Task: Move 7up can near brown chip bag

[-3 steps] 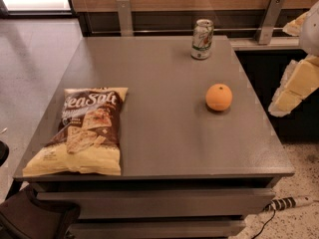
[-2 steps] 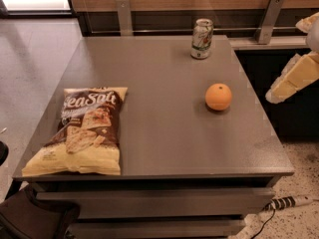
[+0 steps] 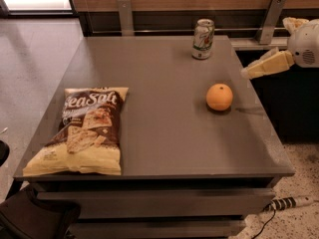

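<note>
The 7up can [image 3: 203,39], silver-white with green and red markings, stands upright at the far edge of the grey table [image 3: 164,133], right of centre. The brown chip bag [image 3: 84,128] with "Sea Salt" lettering lies flat at the table's front left, far from the can. My gripper [image 3: 264,47] hovers at the table's right edge, to the right of the can and apart from it. One pale finger [image 3: 264,66] points left toward the table, the other finger [image 3: 294,23] shows above it. The gripper is open and empty.
A round orange fruit [image 3: 219,97] sits on the table's right side, between the can and the front edge. A wood-panelled wall with metal brackets [image 3: 271,16] runs behind the table. A power strip [image 3: 289,203] lies on the floor at the lower right.
My gripper has lowered and swung left, toward the table's right edge and the can. The can, orange and bag have not moved.
</note>
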Motion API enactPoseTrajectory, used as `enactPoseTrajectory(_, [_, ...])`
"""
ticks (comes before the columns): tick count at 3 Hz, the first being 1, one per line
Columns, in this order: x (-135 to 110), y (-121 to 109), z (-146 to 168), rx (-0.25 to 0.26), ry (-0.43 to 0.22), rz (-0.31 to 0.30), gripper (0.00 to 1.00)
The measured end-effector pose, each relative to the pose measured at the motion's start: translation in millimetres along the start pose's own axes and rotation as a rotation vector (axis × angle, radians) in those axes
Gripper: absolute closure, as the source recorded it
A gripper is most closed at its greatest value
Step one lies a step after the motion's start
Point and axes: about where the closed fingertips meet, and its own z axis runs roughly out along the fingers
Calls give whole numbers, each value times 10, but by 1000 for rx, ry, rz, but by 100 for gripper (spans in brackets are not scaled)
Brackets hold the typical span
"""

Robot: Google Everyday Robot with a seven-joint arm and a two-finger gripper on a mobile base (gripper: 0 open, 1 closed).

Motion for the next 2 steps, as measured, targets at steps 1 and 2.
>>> enactPoseTrajectory(1, [-147, -326, 255, 54, -248, 48, 0])
enactPoseTrajectory(2, [-292, -481, 497, 51, -445, 104, 0])
